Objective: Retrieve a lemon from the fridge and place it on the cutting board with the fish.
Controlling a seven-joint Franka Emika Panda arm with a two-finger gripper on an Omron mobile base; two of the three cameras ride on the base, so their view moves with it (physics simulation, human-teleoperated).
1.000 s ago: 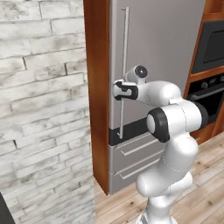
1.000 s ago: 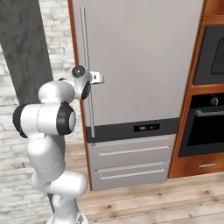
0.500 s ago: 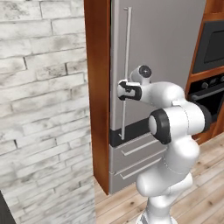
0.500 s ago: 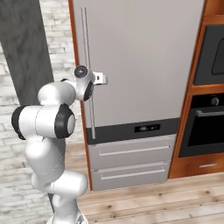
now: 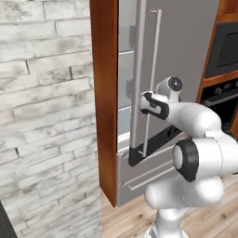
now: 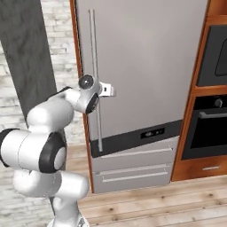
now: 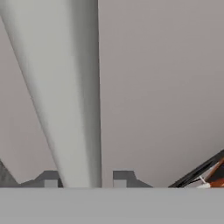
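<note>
The tall grey-silver fridge (image 6: 146, 66) stands ahead, its upper door (image 5: 186, 46) swung slightly ajar. Pale interior shelves (image 5: 123, 93) show through the gap. My gripper (image 5: 146, 103) is shut on the long vertical bar handle (image 5: 151, 69) at about mid height. From the right it appears as gripper (image 6: 108, 91) on the handle (image 6: 94, 66). In the hand view the handle (image 7: 70, 87) runs up between my fingertips (image 7: 50, 180), with my gripper (image 7: 85, 179) close to the door face (image 7: 162, 87). The lemon, cutting board and fish are out of view.
A brick wall (image 5: 46, 93) and a brown wooden side panel (image 5: 104, 93) flank the fridge on the left. Lower drawers (image 6: 133, 166) sit under the black display strip (image 6: 153, 132). Built-in ovens (image 6: 208, 128) in wooden cabinetry stand to the right. Wooden floor (image 6: 155, 204) lies below.
The fridge door has swung from closed to slightly ajar, opening a gap onto the shelves. My gripper has come back toward the base, still on the handle.
</note>
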